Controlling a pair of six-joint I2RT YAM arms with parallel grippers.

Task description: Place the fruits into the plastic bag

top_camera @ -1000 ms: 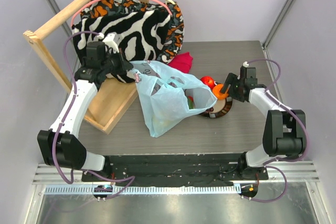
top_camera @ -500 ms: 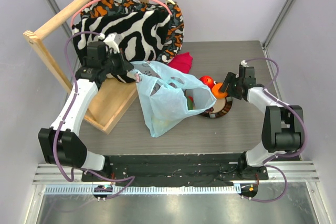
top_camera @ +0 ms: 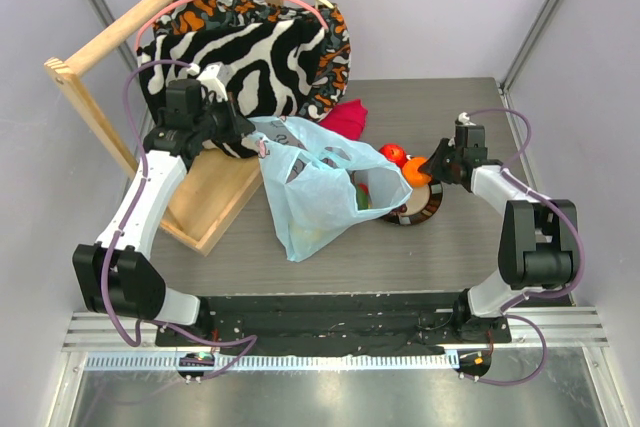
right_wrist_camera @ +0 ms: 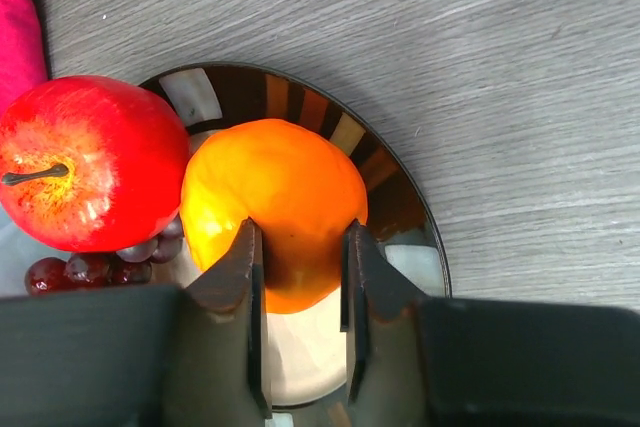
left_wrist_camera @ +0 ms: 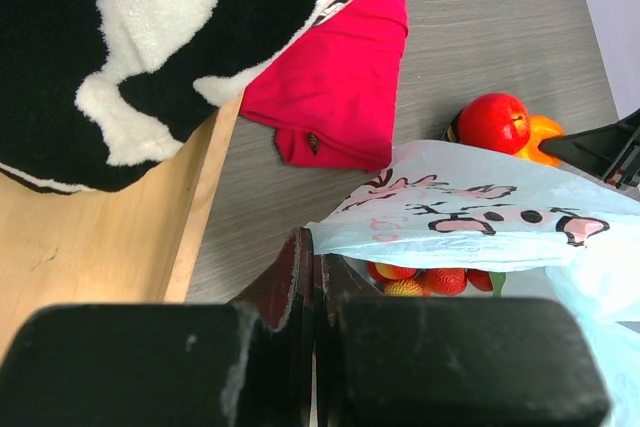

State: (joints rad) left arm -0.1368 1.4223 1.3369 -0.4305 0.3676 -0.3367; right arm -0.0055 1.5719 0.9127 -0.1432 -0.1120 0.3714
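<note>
The light-blue plastic bag [top_camera: 312, 192] lies open-mouthed in the middle of the table. My left gripper [top_camera: 252, 143] is shut on the bag's rim [left_wrist_camera: 330, 237] and holds it up. Little red-yellow balls [left_wrist_camera: 425, 280] show inside the bag. My right gripper [top_camera: 432, 168] is shut on the orange fruit [right_wrist_camera: 275, 197], one finger on each side, over the dark plate [right_wrist_camera: 405, 202]. The red apple [right_wrist_camera: 85, 162] and dark purple grapes [right_wrist_camera: 90, 269] lie on the plate beside the orange. The apple [top_camera: 393, 155] sits next to the bag's mouth. No yellow fruit is in view.
A red cloth [left_wrist_camera: 340, 87] lies behind the bag. Zebra-striped fabric [top_camera: 245, 57] hangs on a wooden frame [top_camera: 100, 42] at the back left, with its wooden base [top_camera: 210, 197] beside the bag. The plate [top_camera: 422, 209] stands right of the bag.
My right gripper has shifted a little toward the far side with the orange between its fingers. The left arm and the bag have not moved.
</note>
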